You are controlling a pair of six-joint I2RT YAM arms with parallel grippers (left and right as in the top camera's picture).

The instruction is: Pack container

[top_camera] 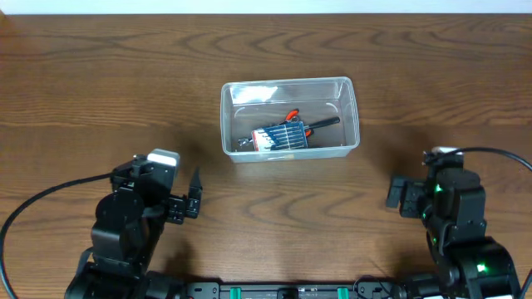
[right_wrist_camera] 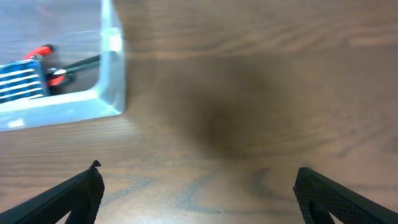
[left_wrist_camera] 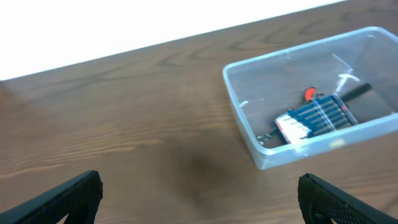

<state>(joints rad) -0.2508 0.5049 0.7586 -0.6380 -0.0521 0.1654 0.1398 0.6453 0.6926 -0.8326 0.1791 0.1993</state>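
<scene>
The container (top_camera: pixel 349 90) is a clear rectangular tub at the middle of the table. It holds a small blue flat pack of tools (top_camera: pixel 281 135) and a black tool with red parts (top_camera: pixel 309 124). The container also shows in the left wrist view (left_wrist_camera: pixel 245 121), up right, and in the right wrist view (right_wrist_camera: pixel 111 74), up left. My left gripper (left_wrist_camera: pixel 200 198) is open and empty over bare table, near and to the left of the container. My right gripper (right_wrist_camera: pixel 199 196) is open and empty over bare table, near and to the right of it.
The wooden table (top_camera: pixel 100 75) ends at a far edge against a white surface (top_camera: pixel 266 7). Black cables run from both wrists out to the left and right sides.
</scene>
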